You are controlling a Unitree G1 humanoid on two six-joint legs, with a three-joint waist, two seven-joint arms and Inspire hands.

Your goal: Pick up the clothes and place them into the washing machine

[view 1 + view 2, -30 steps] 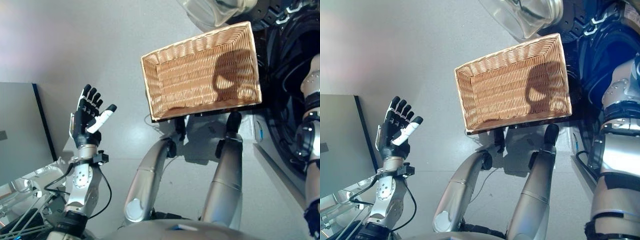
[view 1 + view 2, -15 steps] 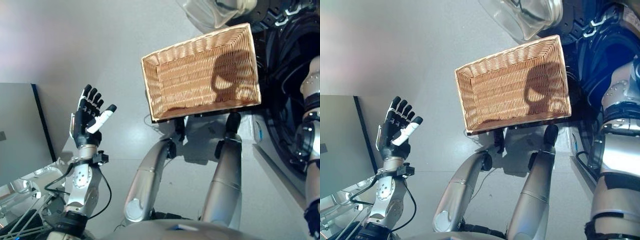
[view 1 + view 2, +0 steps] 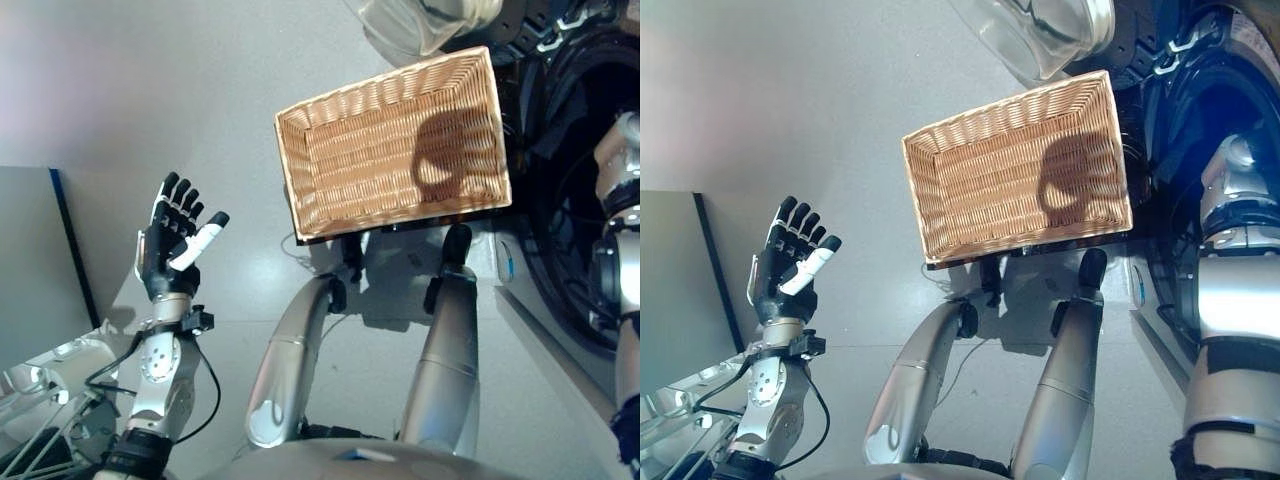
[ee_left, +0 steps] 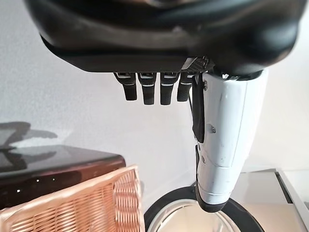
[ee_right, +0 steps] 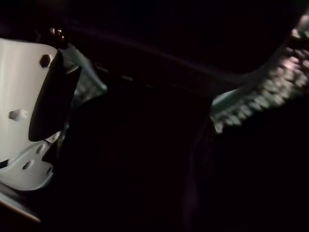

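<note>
The wicker basket [image 3: 390, 150] stands on a low dark stand in front of me with nothing in it. To its right is the washing machine's dark drum opening [image 3: 570, 200], and my right arm [image 3: 625, 180] reaches into it, so the right hand is hidden in the eye views. The right wrist view is dark inside the drum; it shows the hand's white thumb [image 5: 29, 111] and a pale knitted piece of cloth [image 5: 260, 96] some way from it. My left hand [image 3: 165, 245] is raised at the left, open and holding nothing.
The machine's round glass door [image 3: 420, 20] hangs open above the basket's far side. A grey panel [image 3: 30, 260] stands at the left, beside my left arm. Grey floor lies between the panel and the basket.
The whole picture has shifted slightly left, so the camera moved. The basket and the left hand keep their places, but the right hand has moved lower and opened.
</note>
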